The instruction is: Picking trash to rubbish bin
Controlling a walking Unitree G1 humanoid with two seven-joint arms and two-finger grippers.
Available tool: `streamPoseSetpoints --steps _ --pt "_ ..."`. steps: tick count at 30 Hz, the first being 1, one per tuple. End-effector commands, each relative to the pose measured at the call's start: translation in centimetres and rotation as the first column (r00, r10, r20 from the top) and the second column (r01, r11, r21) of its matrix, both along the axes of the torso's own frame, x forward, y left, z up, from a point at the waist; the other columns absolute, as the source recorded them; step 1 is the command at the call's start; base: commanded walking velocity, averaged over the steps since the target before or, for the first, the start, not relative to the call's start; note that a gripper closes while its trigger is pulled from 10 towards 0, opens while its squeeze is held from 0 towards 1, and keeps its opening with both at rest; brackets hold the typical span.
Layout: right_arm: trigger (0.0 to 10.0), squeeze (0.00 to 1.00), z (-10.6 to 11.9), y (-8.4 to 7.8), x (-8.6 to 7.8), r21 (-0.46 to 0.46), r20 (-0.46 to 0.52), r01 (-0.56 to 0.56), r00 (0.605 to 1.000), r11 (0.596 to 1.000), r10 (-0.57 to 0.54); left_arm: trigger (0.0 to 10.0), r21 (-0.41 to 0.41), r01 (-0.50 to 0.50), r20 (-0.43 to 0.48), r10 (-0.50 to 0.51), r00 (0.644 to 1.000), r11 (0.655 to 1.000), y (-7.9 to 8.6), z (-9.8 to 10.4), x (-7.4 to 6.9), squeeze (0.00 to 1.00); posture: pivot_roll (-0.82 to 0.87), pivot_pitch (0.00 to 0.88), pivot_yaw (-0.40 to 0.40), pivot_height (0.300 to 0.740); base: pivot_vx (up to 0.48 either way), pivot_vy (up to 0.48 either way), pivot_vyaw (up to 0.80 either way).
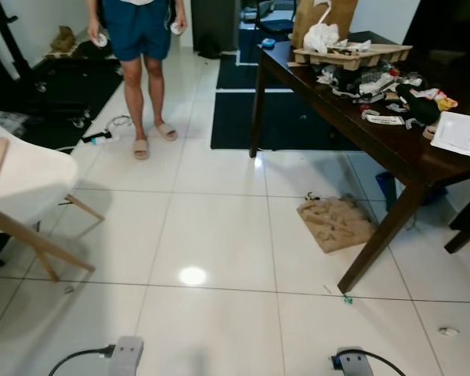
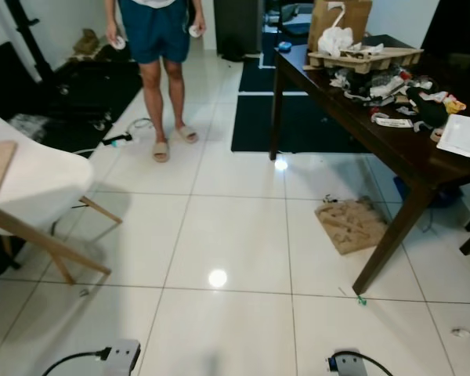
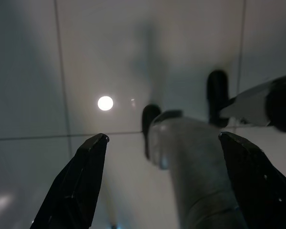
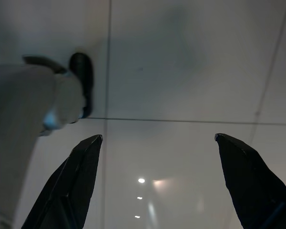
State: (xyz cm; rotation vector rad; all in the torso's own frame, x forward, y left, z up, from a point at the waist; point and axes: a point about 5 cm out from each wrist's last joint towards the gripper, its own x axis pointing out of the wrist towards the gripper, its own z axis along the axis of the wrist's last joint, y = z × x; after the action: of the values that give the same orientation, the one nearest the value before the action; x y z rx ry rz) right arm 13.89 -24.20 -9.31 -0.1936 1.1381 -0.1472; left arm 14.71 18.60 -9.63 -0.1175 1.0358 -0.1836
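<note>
While both arms hang low over the white floor (image 1: pixel 219 235), the left end effector (image 3: pixel 162 143) and right end effector (image 4: pixel 157 140) each hold their 2 fingers spread on nothing. The trash, a flat cardboard piece (image 1: pixel 335 222), lies on the floor ahead and to the right beside the desk (image 1: pixel 392 149) leg, its long axis running diagonally. I judge the right arm nearer.
</note>
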Motion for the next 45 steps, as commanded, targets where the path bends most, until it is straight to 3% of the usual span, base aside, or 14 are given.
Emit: streamPoseSetpoints --steps 1,6,27,45 --pt "10.0 0.00 -0.1 0.5 0.1 0.005 -0.014 -0.028 1.000 1.000 0.028 10.0 -0.006 -0.034 -0.019 0.034 0.999 0.999 0.0 -0.3 -0.7 0.00 0.09 0.068 -0.015 0.740 0.371 0.000 0.00" --pt "10.0 0.00 -0.3 0.8 -0.2 -0.002 -0.046 -0.056 0.997 0.998 0.055 10.0 -0.015 -0.045 -0.030 0.045 0.999 0.999 -0.2 -0.5 -1.2 0.00 0.08 0.074 -0.012 0.740 0.372 0.000 0.00" --pt "10.0 0.00 -0.5 0.2 -1.1 0.004 -0.070 -0.012 0.998 1.000 0.012 10.0 -0.027 -0.030 -0.031 0.029 0.999 0.999 -1.2 -0.5 -1.0 0.00 0.07 0.076 -0.021 0.740 0.372 0.000 -0.80" --pt "10.0 0.00 -0.6 -0.1 -1.8 0.004 -0.096 -0.022 0.995 1.000 0.022 10.0 -0.039 -0.019 -0.050 0.017 0.999 0.999 -2.0 -0.9 -1.8 0.00 0.07 0.093 -0.027 0.740 0.359 0.000 -0.80"
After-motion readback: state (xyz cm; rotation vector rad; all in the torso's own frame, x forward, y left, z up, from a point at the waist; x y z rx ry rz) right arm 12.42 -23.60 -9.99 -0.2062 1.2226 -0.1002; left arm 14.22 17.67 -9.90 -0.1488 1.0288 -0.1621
